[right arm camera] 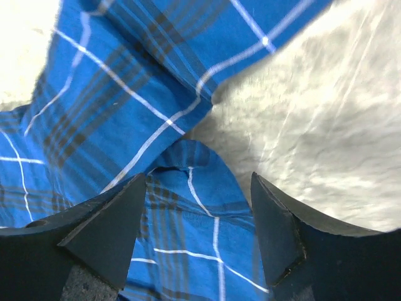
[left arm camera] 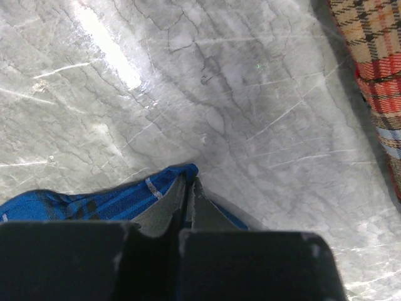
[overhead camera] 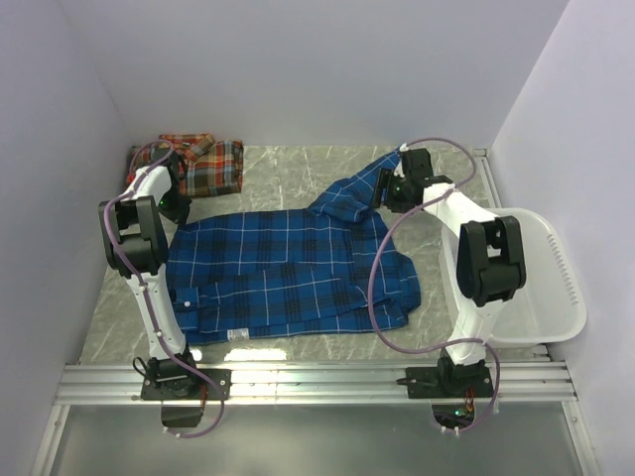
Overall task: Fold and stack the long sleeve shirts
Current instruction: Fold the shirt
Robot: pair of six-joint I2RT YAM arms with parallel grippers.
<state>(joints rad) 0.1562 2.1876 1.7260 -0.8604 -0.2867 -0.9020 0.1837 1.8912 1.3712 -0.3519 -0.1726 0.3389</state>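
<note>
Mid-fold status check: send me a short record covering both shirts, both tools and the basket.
blue shirt: spread out in the middle, one sleeve bunched toward the far right
red-orange shirt: folded bundle, far left
left tool: shut on the blue shirt's edge
right tool: open, jaws either side of blue sleeve cloth
basket: white, on the right side

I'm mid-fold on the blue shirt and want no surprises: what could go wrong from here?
The left gripper pinches only a corner tip of the blue shirt; the cloth may slip out under tension. The right gripper is open over bunched sleeve folds and might catch extra layers.
</note>
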